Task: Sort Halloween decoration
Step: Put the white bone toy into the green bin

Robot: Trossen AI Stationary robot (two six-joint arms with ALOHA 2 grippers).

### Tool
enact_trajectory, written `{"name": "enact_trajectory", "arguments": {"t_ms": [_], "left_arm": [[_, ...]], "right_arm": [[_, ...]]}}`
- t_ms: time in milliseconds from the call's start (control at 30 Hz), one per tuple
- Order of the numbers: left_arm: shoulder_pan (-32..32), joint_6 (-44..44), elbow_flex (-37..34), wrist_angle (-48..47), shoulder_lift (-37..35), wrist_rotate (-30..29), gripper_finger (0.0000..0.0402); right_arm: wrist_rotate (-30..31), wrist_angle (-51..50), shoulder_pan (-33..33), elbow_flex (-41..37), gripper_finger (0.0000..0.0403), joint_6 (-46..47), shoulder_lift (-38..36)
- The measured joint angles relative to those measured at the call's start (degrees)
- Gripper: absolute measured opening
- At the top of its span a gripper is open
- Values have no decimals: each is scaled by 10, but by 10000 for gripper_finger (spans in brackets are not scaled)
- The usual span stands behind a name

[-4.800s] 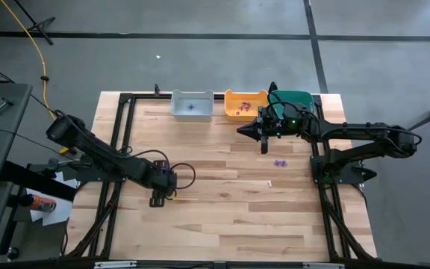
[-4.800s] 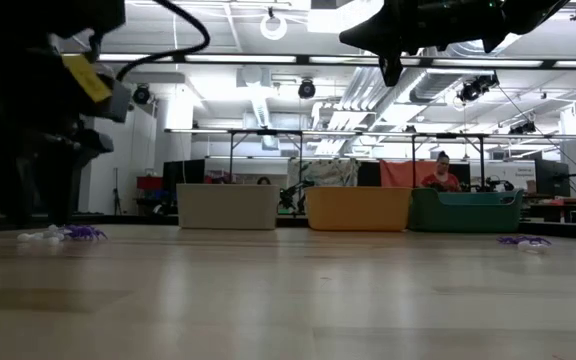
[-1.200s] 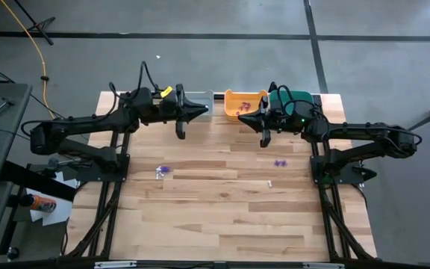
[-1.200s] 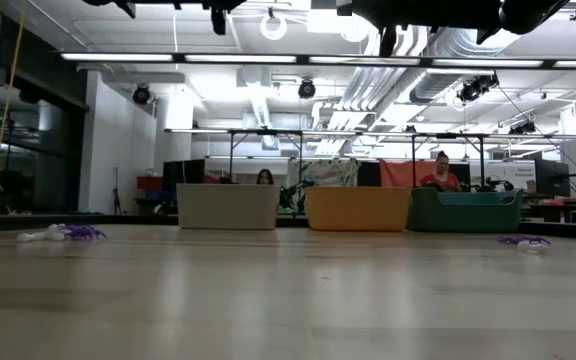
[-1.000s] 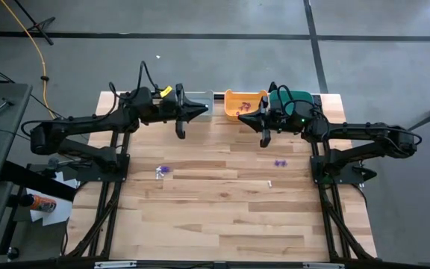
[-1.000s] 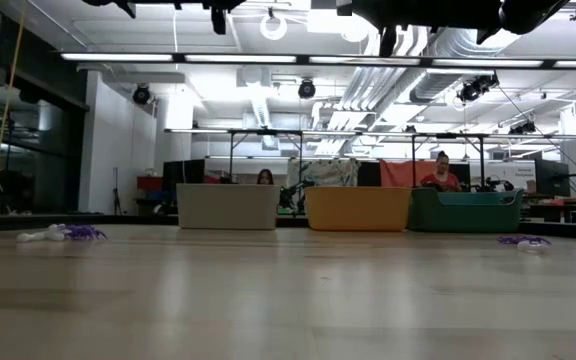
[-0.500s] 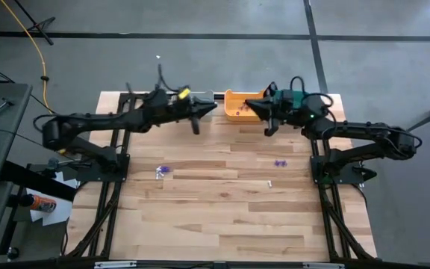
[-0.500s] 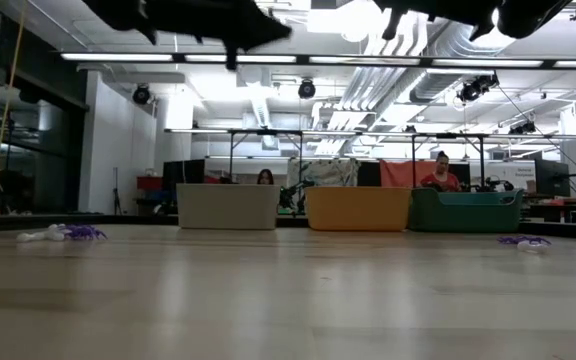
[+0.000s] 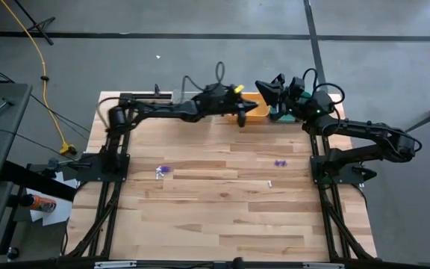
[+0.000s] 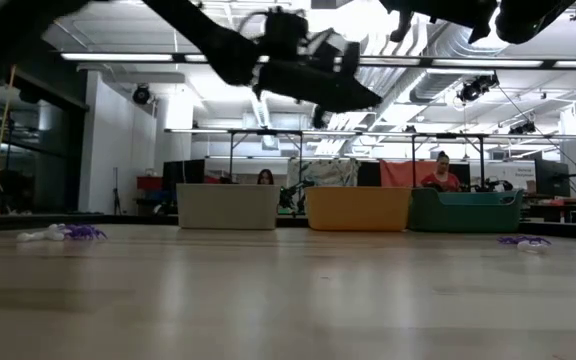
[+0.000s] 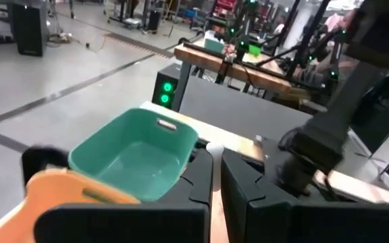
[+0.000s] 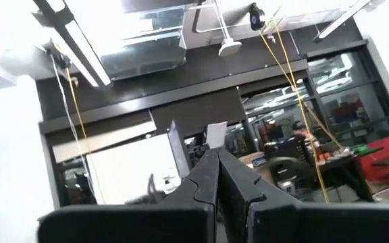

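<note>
The Halloween decoration lies on the wooden table as small trinkets: a purple one with a white one at the left [image 9: 163,172] [image 10: 78,233], a purple one at the right [image 9: 279,162] [image 10: 523,240], and a white bit [image 9: 269,183]. My left gripper [image 9: 242,119] [image 11: 216,172] is shut, high over the orange bin [image 9: 255,109] at the far edge, with a small white piece between its fingertips. My right gripper [image 9: 260,84] [image 12: 218,169] is shut, raised above the teal bin [image 9: 284,113] and tipped toward the ceiling.
Three bins stand in a row along the far edge: grey [image 10: 227,206], orange [image 10: 358,208], teal [image 10: 465,211]. The left arm stretches over the grey bin in the high view. A black frame [image 9: 116,142] runs along the table's sides. People are in the room behind.
My left gripper has risen and gone toward the far edge and the table's right, from low over the table's left part to over the orange bin, and has shut. My right gripper has risen, moved toward the far edge and tipped its fingers upward. The trinkets on the table have stayed put.
</note>
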Motion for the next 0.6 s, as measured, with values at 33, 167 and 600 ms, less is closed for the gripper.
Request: {"name": "enact_trajectory", "arguments": {"t_ms": [33, 167, 600], "left_arm": [[0, 0, 26, 2, 22, 0, 0], [0, 0, 132, 2, 113, 0, 0], [-4, -1, 354, 5, 319, -24, 0]], "right_arm": [[0, 1, -2, 0, 0, 11, 0], [2, 7, -7, 0, 0, 35, 0], [31, 12, -6, 0, 0, 35, 0]]}}
